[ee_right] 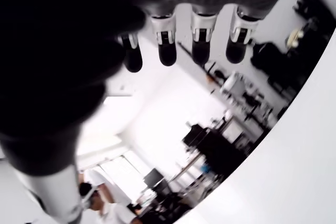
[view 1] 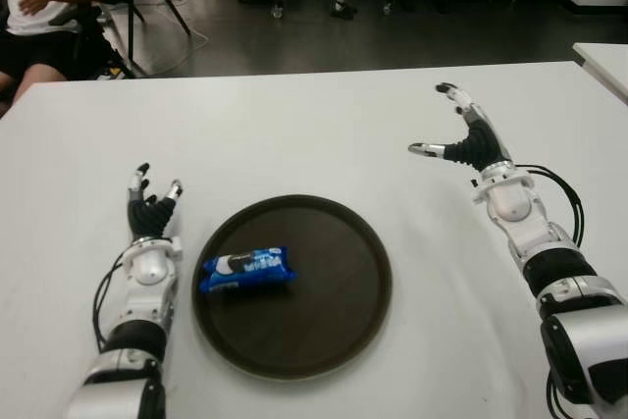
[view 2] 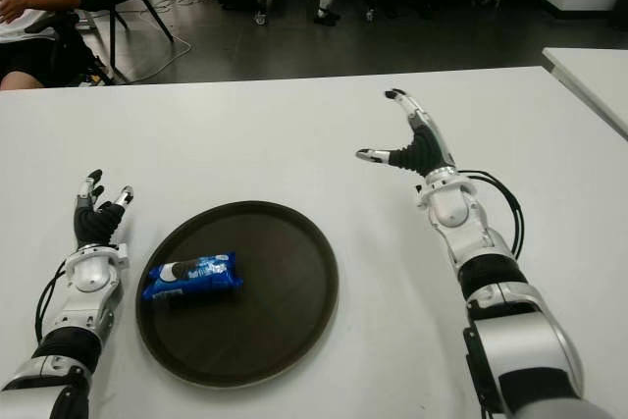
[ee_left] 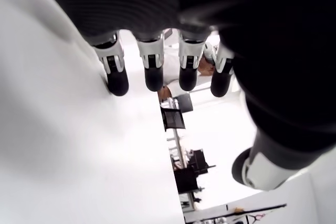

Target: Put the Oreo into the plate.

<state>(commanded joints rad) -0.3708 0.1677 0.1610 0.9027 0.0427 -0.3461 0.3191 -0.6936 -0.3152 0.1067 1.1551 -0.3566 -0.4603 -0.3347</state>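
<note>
Oreo pack (view 1: pixel 247 270) lies in the dark plate (view 1: pixel 343 326); left hand (view 1: pixel 149 205) beside it and right hand (view 1: pixel 469 136) apart, both apparently released and empty.

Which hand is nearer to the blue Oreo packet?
Left. The left hand is just beside the blue Oreo packet; the right hand is far across the white table.

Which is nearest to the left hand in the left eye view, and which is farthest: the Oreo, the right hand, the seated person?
From the left hand:
1. Oreo, just to its right, lying on the plate.
2. Person, far corner on the left.
3. Right hand, across the table on the right.
</note>
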